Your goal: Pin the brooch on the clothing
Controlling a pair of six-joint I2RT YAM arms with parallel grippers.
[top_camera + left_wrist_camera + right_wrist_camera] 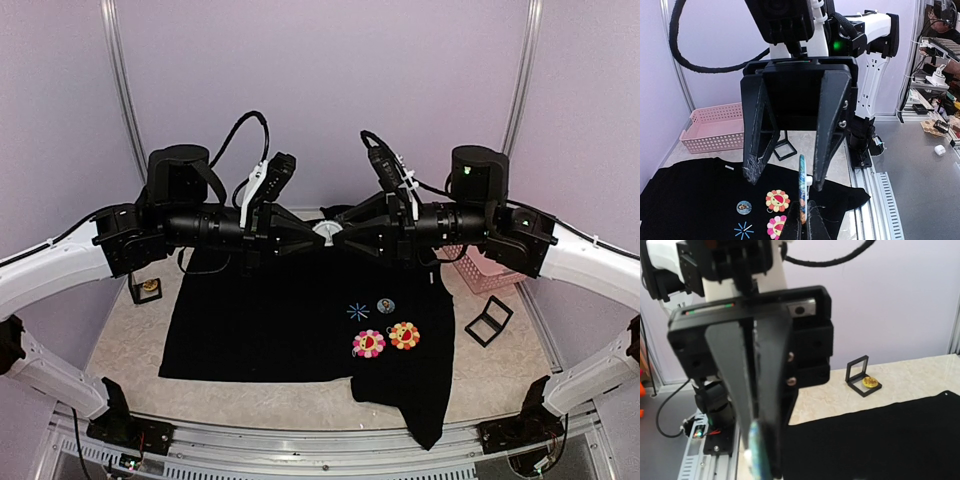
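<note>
The black shirt [260, 320] lies flat on the table, with a light-blue star mark [357, 311], a pink flower badge [369, 343] and an orange one [404, 335] on it. High above it both arms meet tip to tip. My left gripper [803, 214] is shut on the lower rim of the round brooch [802, 187], which stands edge-on with a white back piece. My right gripper [785, 182] is open around the brooch, one finger [827, 150] right beside the white back piece. In the right wrist view the brooch [756, 455] hangs below the left fingers [757, 390].
A pink basket [485, 268] stands at the back right, an open black frame box [489, 320] beside the shirt. Another black box with a yellow badge [149, 289] sits at the left. A small round badge [386, 306] lies by the star.
</note>
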